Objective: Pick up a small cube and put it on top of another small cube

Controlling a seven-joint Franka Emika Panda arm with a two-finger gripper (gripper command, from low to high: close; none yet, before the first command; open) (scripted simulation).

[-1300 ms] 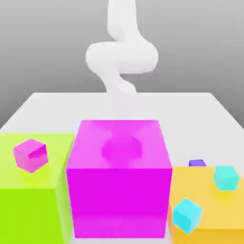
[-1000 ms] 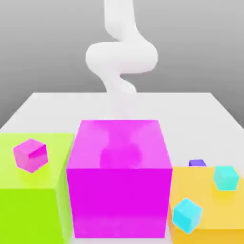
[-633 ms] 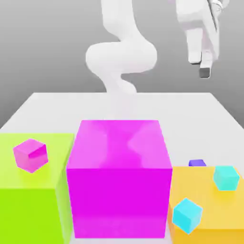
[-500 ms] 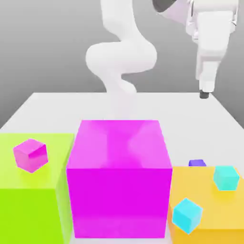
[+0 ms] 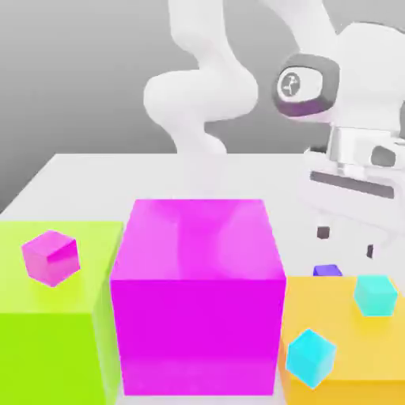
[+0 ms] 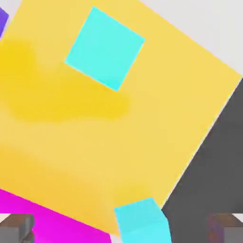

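The small cube [image 5: 327, 270] is a tiny dark violet-blue one, sitting on the table just behind the orange block [image 5: 340, 332]. In the hand view a sliver of the small cube [image 6: 2, 21] shows at the picture's edge. My gripper [image 5: 346, 242] hangs open just above and slightly to the exterior view's right of it, fingers spread wide with nothing between them. The dark fingertips [image 6: 16, 227] show in the hand view at the bottom corners. Two cyan small cubes [image 5: 375, 295] [image 5: 311, 357] rest on the orange block.
A big magenta cube [image 5: 198, 293] stands in the middle, to the exterior view's left of the orange block. A lime-green block [image 5: 47, 340] at the far left carries a small magenta cube [image 5: 51, 257]. The white arm [image 5: 202, 95] rises behind.
The hand came into view at the upper right, swung round and dropped from high above the table to just over the violet-blue cube. The cubes have not moved.
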